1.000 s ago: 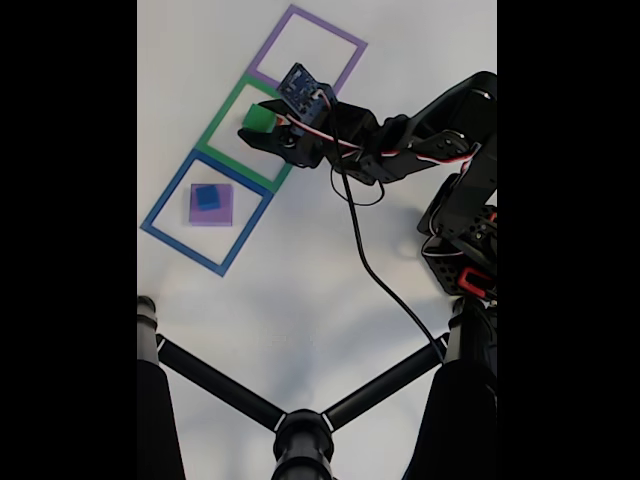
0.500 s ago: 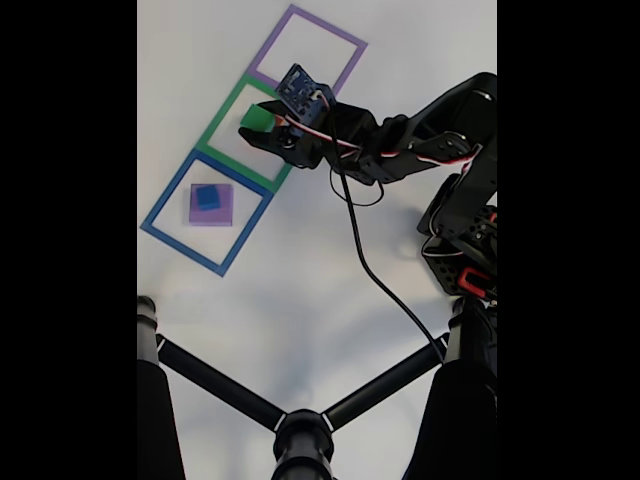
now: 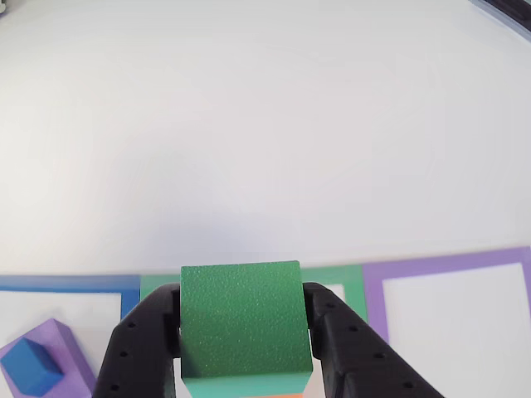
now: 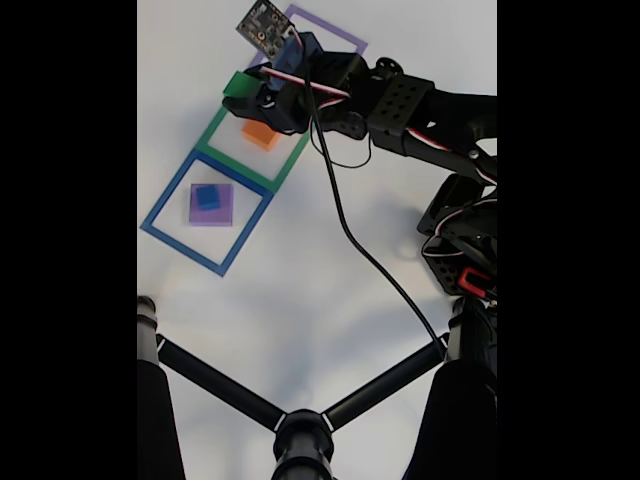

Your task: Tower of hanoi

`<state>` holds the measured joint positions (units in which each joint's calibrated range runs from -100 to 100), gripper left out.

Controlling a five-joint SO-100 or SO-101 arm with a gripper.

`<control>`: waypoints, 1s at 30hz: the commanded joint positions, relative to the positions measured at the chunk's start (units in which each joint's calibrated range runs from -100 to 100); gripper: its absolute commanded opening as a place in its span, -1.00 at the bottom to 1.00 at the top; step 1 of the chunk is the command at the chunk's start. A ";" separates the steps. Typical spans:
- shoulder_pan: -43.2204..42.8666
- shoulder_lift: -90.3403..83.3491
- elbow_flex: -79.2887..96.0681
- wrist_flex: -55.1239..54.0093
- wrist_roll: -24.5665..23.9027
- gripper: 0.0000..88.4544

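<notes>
While the white table (image 4: 320, 290) carries three taped squares in a row, the arm (image 4: 430, 110) reaches over the green square (image 4: 215, 135), between the purple square (image 4: 345, 40) and the blue square (image 4: 165, 225). Its gripper (image 3: 245, 332) is clamped on a green cube (image 3: 242, 327), held above the table. An orange block (image 4: 260, 134) lies inside the green square. A purple block (image 4: 211, 205) in the blue square carries a small blue cube (image 4: 207, 196).
</notes>
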<state>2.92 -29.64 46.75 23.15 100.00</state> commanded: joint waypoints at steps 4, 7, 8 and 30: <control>4.06 -3.61 -32.53 39.46 0.00 -0.81; 5.89 -0.73 -47.71 53.78 0.00 -0.81; 6.65 0.23 -51.43 57.59 0.00 -0.81; 21.67 4.32 -12.72 13.23 0.00 -0.80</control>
<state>22.74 -24.69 25.08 52.91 100.00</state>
